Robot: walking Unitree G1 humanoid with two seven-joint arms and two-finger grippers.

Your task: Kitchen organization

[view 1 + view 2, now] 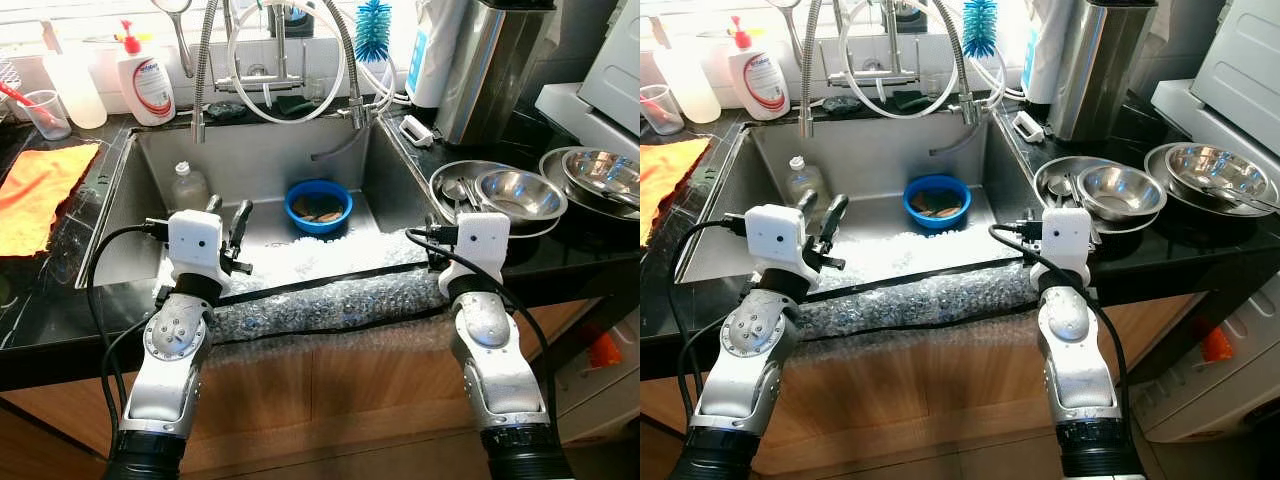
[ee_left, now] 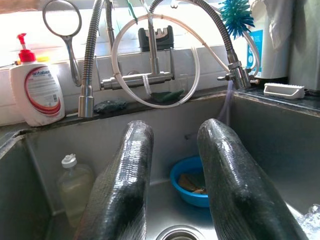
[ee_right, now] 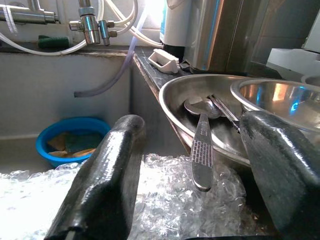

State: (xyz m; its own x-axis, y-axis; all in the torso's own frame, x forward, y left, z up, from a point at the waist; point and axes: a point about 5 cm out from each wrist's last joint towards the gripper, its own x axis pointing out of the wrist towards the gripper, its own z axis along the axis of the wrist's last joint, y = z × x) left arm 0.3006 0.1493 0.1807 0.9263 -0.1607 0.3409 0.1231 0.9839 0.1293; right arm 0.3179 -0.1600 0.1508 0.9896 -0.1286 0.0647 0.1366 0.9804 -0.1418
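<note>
Both grippers empty, jaws apart, at the sink's front edge.

L gripper (image 1: 228, 232) jaws a little apart, holding nothing, over sink (image 1: 150, 160) front-left; R gripper (image 3: 192, 165) jaws wide, nothing gripped, at sink's front-right corner by the table edge, just before a spoon (image 3: 201, 145) whose handle sticks out of the steel bowl (image 3: 175, 97). Bubble wrap (image 1: 330, 305) lies over sink front rim. Blue bowl (image 1: 318, 206) mid-sink w/ scraps; clear bottle (image 1: 187, 185) at sink's left wall. More steel bowls (image 1: 600, 175) on table R of sink; orange cloth (image 1: 35, 190) on table L; soap bottle (image 1: 145, 80) behind sink.
</note>
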